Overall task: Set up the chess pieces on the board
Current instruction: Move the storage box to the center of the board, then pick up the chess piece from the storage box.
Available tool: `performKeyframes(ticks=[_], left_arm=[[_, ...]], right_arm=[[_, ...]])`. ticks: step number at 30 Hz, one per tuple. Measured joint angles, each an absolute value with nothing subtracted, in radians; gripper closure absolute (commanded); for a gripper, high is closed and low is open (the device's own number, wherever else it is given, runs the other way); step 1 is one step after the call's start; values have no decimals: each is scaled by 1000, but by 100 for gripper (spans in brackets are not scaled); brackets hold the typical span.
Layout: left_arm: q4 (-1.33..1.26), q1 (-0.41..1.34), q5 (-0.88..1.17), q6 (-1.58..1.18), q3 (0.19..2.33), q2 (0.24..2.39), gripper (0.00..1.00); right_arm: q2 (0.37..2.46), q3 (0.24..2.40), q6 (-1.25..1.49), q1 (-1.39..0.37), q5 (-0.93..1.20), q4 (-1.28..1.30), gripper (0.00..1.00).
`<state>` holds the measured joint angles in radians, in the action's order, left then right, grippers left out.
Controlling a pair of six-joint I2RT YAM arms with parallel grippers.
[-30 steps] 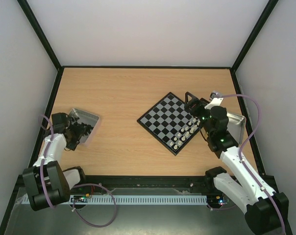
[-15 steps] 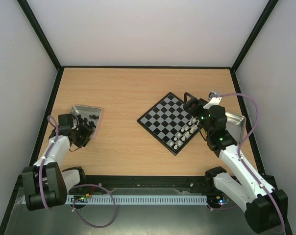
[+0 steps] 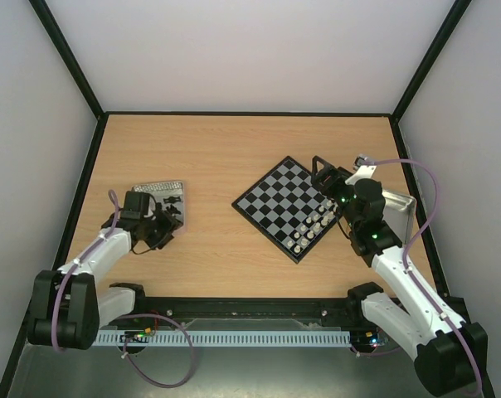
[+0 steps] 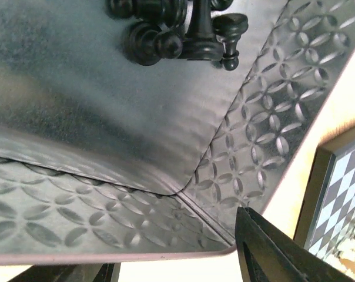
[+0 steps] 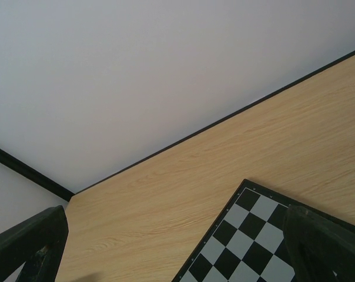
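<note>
The board lies right of the table's middle, turned so that one corner points at the near edge. White pieces stand in rows along its near-right side, and the other squares are bare. The black pieces lie in a heap, some on their sides, inside a metal tray towards the table's left edge. In the top view the tray looks tipped.

The left gripper is at the tray's near side, close to a corner of its patterned rim. One dark finger shows just outside that corner. The fingers stand partly apart, but I cannot tell whether they have hold of the rim.

The right gripper hangs over the board's right corner. Its fingers are spread wide with nothing between them. A second shiny tray lies near the table's right edge, partly hidden behind that arm.
</note>
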<state>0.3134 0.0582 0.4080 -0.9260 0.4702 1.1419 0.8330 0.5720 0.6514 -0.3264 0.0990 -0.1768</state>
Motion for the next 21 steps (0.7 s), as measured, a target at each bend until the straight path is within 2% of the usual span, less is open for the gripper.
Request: performKeyframes(ticks=[3,9,15,21], left_arm=[[330,93,383,-933,477,1137,37],[469,96,239,-879,616,1108,33],[516,96,56,-780,823,1152,42],[522,90,-54,-716,866,1291,46]], right_arm=[[825,570,656,-326,99,-176,1],[819,570,664,-326,100,-177,1],[828,570,678,-326,112,-177,0],[849,569,682,-326,127,-177,1]])
